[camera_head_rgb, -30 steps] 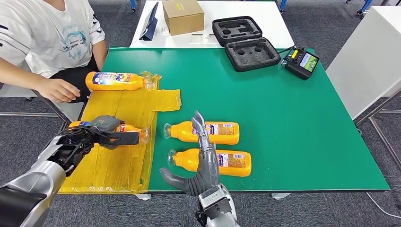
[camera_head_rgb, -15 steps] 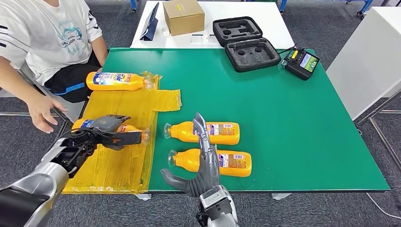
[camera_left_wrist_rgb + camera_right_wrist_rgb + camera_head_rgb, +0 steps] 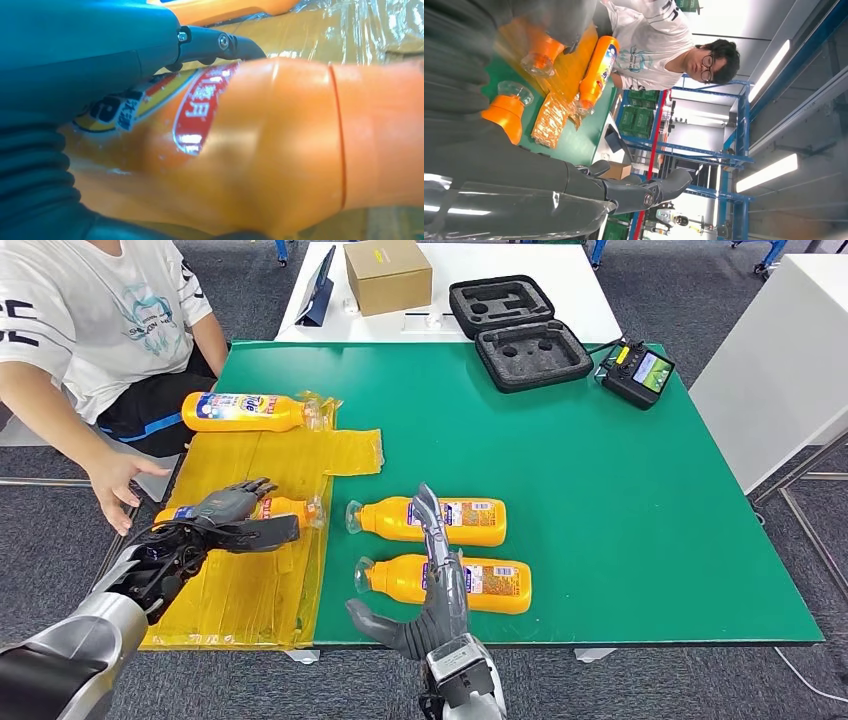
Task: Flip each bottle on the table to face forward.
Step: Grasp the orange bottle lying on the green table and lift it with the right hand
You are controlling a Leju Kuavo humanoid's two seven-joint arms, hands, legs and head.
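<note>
- The left hand [image 3: 232,518] has opened somewhat since a second ago: its fingers, then closed over the held bottle [image 3: 285,508], now fan out above it. It still rests on the bottle; whether it truly grips or merely steadies it cannot be told.
- That bottle lies on the yellow sheet [image 3: 250,585], under the left hand, cap end just past the fingertips. It has shifted slightly farther from the robot.
- The left wrist view shows the orange body and label [image 3: 200,107] hard against the hand.
- The right hand [image 3: 432,585] is empty, fingers straight and apart, unchanged, poised over the near bottle [image 3: 495,585]; the second bottle [image 3: 470,520] lies under its fingers.
- The far bottle [image 3: 245,412] lies well beyond the left hand; the person's hand [image 3: 118,480] has withdrawn from it.
- Judgement: the turn of the held bottle appears to be finishing, with release next.
</note>
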